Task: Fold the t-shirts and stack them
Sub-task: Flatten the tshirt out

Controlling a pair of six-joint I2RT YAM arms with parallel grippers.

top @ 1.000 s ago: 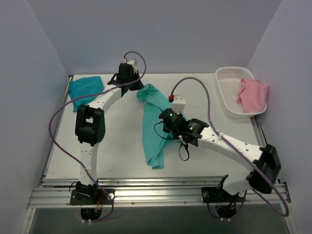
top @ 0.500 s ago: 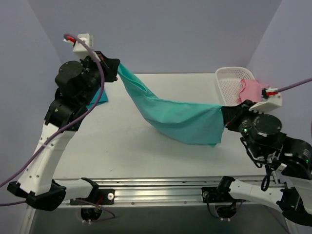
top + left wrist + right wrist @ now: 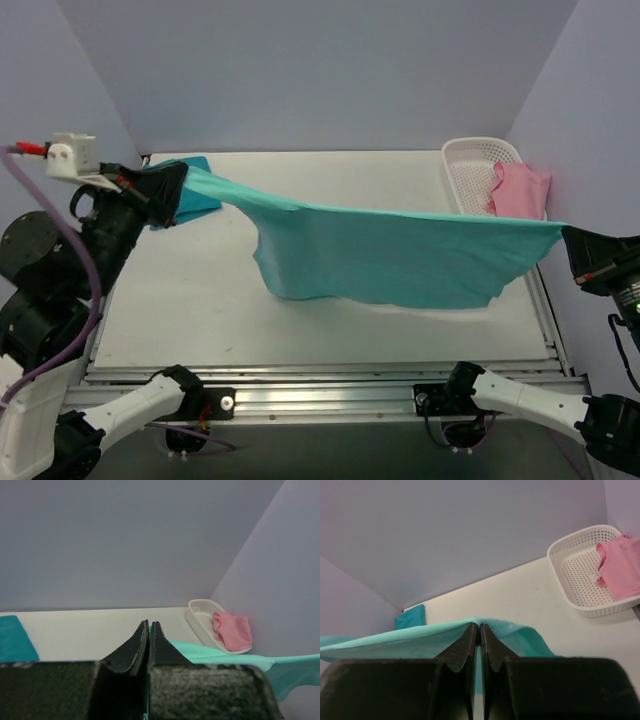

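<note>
A mint-green t-shirt [image 3: 390,255] hangs stretched wide above the table between both arms. My left gripper [image 3: 180,185] is shut on its left end, high at the left; the cloth [image 3: 220,652] trails to the right of its closed fingers. At the far right my right gripper [image 3: 566,238] is shut on the other end, with mint cloth [image 3: 420,637] pinched between its fingertips. A darker teal-blue folded t-shirt [image 3: 200,200] lies at the table's back left corner, partly hidden by the left gripper; it also shows in both wrist views [image 3: 15,640] [image 3: 411,617].
A white perforated basket [image 3: 478,170] stands at the back right with a pink cloth [image 3: 520,190] draped over its right rim. Purple-grey walls close in the left, back and right sides. A metal rail [image 3: 320,385] runs along the front edge.
Both arms have swung up and apart, carrying the mint t-shirt's ends. It went from a crumpled strip on the table to a wide taut sheet in the air.
</note>
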